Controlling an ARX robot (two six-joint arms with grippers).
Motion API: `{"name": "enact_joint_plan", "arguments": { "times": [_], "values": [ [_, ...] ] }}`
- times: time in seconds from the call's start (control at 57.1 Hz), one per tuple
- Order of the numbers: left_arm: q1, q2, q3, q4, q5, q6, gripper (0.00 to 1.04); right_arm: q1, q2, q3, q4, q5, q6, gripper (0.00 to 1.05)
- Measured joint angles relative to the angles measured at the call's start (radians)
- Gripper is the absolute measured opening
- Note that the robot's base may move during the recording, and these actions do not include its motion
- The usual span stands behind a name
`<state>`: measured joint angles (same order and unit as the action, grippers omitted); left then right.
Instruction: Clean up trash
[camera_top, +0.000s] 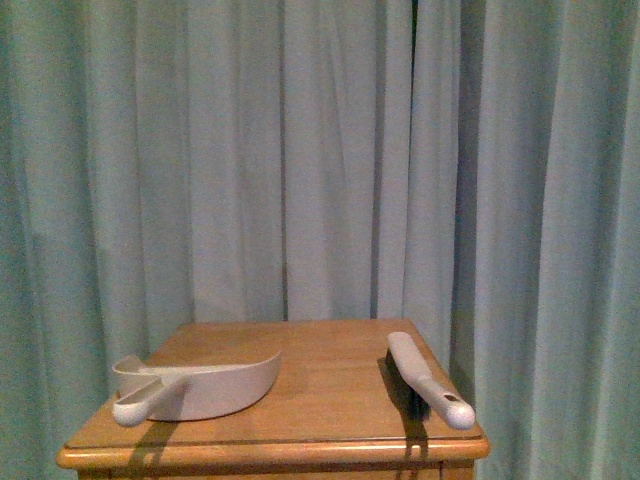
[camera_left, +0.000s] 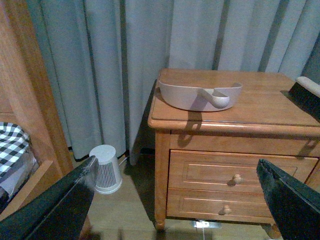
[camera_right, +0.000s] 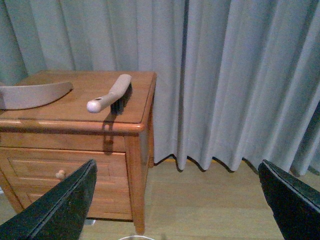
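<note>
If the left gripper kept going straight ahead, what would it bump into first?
Probably the top drawer of the nightstand, below the dustpan. The open left gripper points about there, though depth is hard to judge.

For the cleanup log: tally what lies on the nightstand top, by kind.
Dustpan: 1
Brush: 1
Total: 2
</note>
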<state>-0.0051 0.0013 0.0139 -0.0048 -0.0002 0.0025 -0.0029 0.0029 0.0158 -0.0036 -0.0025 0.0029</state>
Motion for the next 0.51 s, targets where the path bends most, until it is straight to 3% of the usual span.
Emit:
{"name": "enact_joint_plan", "arguments": {
  "times": [0.088, 0.193, 0.263, 0.35, 0.508],
  "values": [
    [0.000, 0.000, 0.000, 0.000, 0.000, 0.000, 0.97, 0.000, 0.000, 0.000, 0.000, 0.000, 0.000, 0.97],
    [-0.045, 0.115, 0.053, -0.146, -0.171, -0.139, 0.97, 0.000, 0.000, 0.000, 0.000, 0.001, 0.000, 0.97],
    [-0.023, 0.244, 0.064, -0.092, -0.136, -0.186, 0.97, 0.000, 0.000, 0.000, 0.000, 0.000, 0.000, 0.97],
    [0.016, 0.524, 0.168, 0.098, -0.090, -0.152, 0.97, 0.000, 0.000, 0.000, 0.000, 0.000, 0.000, 0.97],
    [-0.057, 1.007, 0.505, 0.135, -0.080, -0.088, 0.97, 0.000, 0.000, 0.000, 0.000, 0.000, 0.000, 0.97]
  ]
}}
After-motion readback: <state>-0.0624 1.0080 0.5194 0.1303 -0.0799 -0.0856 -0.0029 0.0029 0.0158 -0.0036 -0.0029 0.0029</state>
